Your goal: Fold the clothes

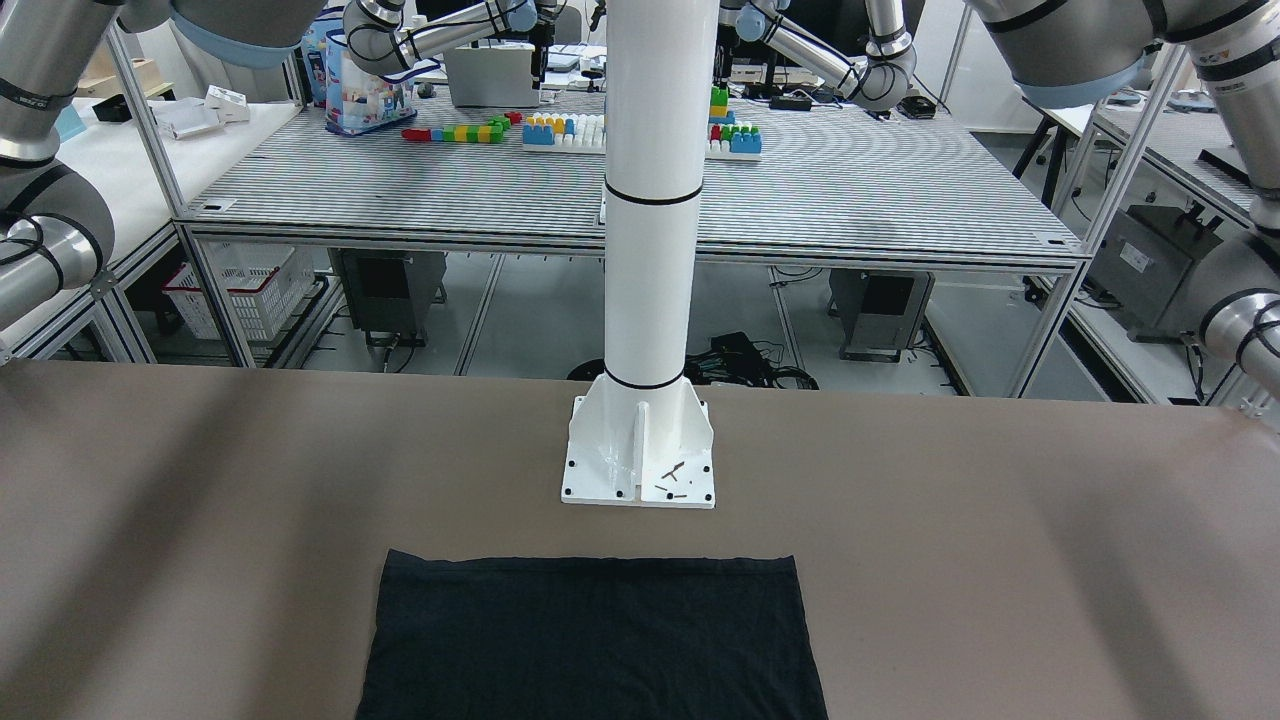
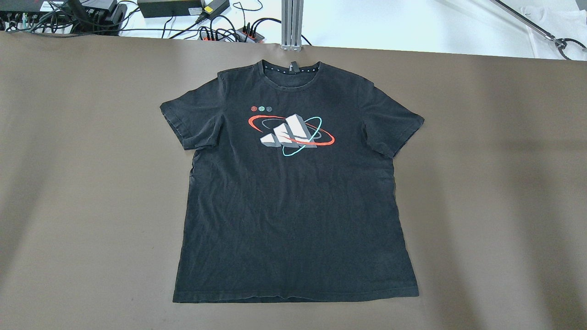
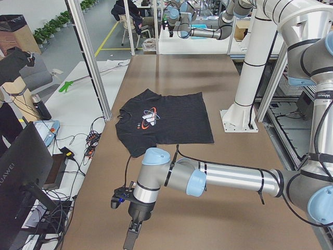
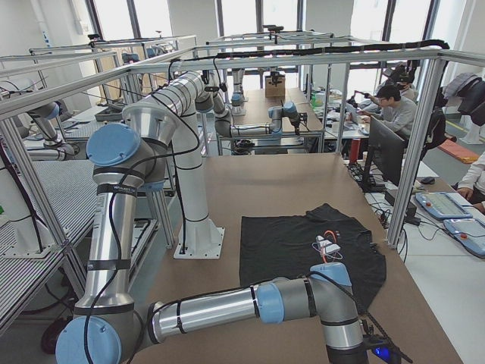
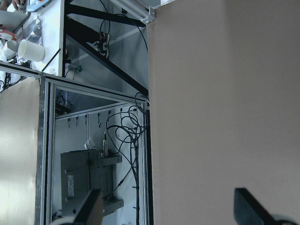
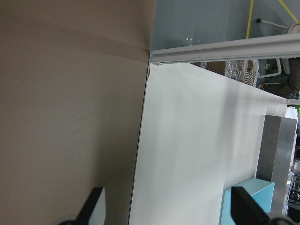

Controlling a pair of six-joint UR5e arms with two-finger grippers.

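1. I saw the black short-sleeved soft-fabric T-shirt [image 2: 293, 206], printed red, white and teal on the chest, lying flat in the centre of the overhead view, collar toward the top edge
2. The left gripper [image 5: 173, 213] hung open and empty above the edge of the flat brown table [image 5: 225, 93]
3. The right gripper [image 6: 171, 208] was likewise spread wide, holding nothing, over the table's edge

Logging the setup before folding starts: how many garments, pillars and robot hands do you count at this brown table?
black T-shirt: 1
white pillar: 1
robot hands: 2 (left hand, right hand)
Total: 4
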